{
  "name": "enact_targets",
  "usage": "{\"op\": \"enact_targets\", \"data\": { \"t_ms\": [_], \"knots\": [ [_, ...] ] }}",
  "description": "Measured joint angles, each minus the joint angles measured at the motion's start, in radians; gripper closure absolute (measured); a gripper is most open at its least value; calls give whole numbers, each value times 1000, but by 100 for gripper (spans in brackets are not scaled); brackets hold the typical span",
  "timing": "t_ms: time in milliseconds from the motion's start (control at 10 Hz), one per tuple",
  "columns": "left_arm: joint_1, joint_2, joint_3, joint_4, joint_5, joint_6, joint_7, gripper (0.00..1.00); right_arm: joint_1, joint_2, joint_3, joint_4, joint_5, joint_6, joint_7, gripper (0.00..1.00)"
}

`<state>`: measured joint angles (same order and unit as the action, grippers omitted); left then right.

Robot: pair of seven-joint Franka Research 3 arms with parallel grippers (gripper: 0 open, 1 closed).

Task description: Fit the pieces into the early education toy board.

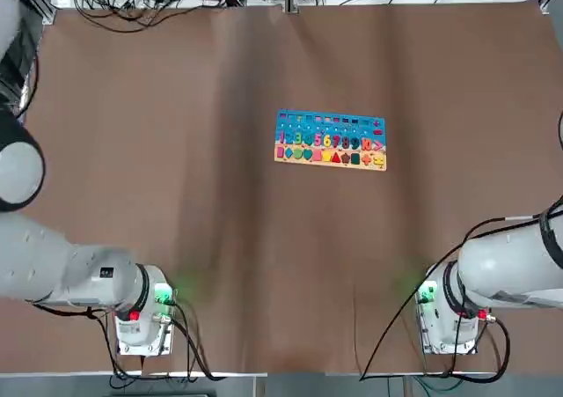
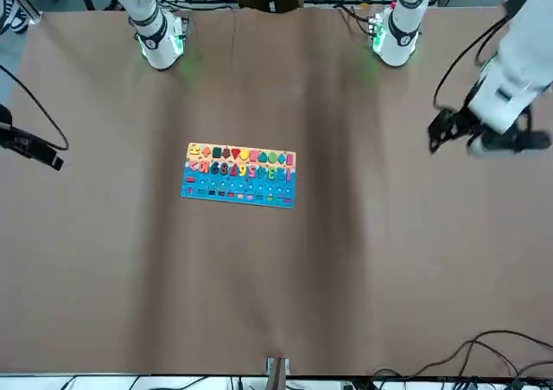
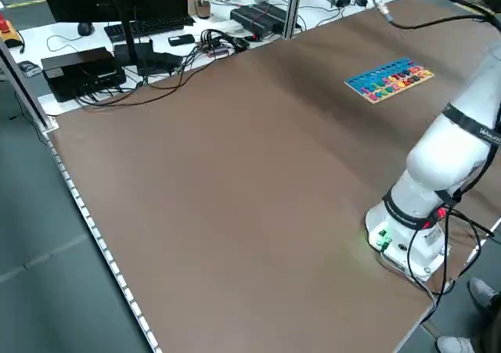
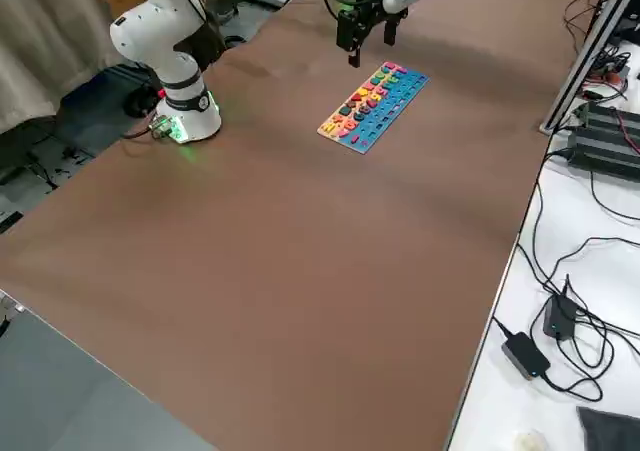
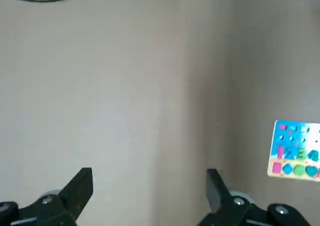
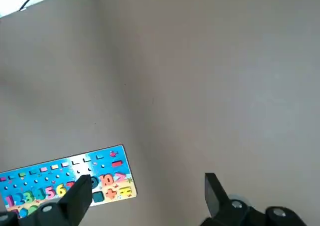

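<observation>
And here the broad brown table [image 1: 202, 238] is stretching out under a smooth covering, faint creases and darker bands running across it, and lying flat on it now is the toy board [image 1: 331, 140], sitting nearer the far edge than the robot's edge, its blue part facing that far edge, its tan strip of colourful shapes facing the robot

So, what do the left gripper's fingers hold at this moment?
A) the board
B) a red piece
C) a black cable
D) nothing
D: the left gripper's fingers stand apart with only bare table between them, and the board lies off to one side.
</observation>
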<state>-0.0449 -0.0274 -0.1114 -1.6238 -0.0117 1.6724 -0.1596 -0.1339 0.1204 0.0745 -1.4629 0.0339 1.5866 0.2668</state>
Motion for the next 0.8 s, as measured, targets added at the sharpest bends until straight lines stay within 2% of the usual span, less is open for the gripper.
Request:
{"op": "enact_targets", "data": {
  "t_ms": [200, 400, 800],
  "knots": [
    [-9, -41, 67, 1, -7, -87, 63, 0, -1, 0, -1, 0, 0, 0, 0, 1],
    [-25, -41, 104, 25, -10, -100, 74, 1, -2, -1, -2, 11, 0, 0, 0, 1],
    [-25, 1, 107, 43, -10, -100, 78, 1, -1, -1, 1, 17, -1, -2, -61, 1]
  ]
}}
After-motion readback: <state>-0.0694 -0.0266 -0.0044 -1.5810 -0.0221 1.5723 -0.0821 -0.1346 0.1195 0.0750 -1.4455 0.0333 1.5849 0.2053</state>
